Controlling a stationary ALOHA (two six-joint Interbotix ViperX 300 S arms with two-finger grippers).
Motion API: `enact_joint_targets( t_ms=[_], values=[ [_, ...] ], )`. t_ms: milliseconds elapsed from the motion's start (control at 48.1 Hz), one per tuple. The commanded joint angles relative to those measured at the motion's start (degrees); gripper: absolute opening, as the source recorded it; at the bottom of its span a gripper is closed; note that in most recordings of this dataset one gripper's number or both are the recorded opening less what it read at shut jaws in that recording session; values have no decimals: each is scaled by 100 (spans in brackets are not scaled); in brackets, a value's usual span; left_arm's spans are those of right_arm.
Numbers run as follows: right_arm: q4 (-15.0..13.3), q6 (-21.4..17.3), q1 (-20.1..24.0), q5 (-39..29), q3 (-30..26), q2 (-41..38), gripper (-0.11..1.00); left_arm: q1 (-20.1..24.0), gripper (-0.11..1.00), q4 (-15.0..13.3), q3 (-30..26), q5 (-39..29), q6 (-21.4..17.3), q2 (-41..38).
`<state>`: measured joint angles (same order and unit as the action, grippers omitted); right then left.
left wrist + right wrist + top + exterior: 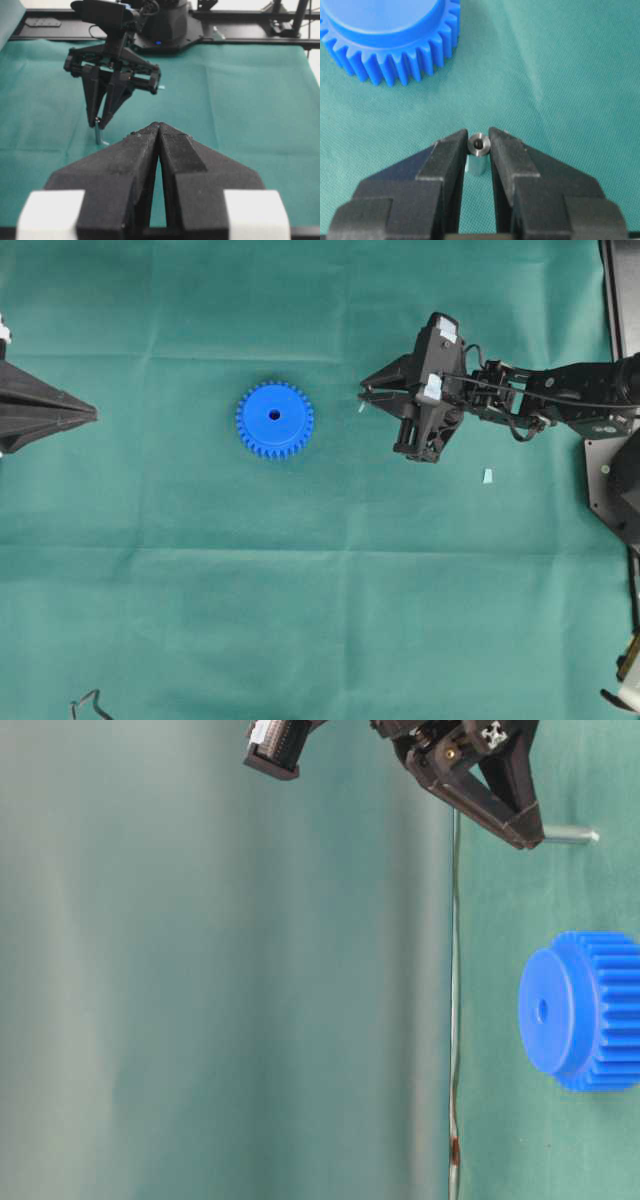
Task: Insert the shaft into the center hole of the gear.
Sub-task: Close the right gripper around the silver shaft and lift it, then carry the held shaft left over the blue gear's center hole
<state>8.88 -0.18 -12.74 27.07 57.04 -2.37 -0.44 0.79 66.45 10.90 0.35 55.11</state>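
Right now the right gripper (479, 145) is clenched on the shaft (479, 152), its 2 fingertips pressing the small silvery pin from either side. The wrist view shows the pin upright, its round top end with a dark dimple showing between the tips and its lower end on the green cloth (300, 590). From table level the shaft (570, 835) sticks out past the fingertips toward the cloth. The gear (275, 420) lies flat on the cloth near the middle of the table, well apart from the shaft and to the left of it in the overhead view, with its center hole (274, 415) facing up and unoccupied. A small pale blue scrap (487, 476) lies on the cloth below the right arm. The left gripper (159, 131) hangs at the left edge, its 2 jaws pressed together on nothing.
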Motion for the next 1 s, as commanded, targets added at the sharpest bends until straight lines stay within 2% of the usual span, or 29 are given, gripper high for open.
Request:
enact_joint_targets(
  t_ms=[0, 291, 644, 977],
  values=[
    [0, 0, -9, -18, -35, 62, 18, 9, 0, 18, -141, 18, 0, -18],
    [0, -18, -9, -167, -105, 211, 18, 9, 0, 18, -141, 9, 0, -18],
    [0, 26, -9, -1494, -378, 1345, 17, 9, 0, 18, -141, 9, 9, -18],
    [-9, 18, -9, -1705, -387, 1512, 18, 9, 0, 18, -149, 9, 9, -18]
  ],
)
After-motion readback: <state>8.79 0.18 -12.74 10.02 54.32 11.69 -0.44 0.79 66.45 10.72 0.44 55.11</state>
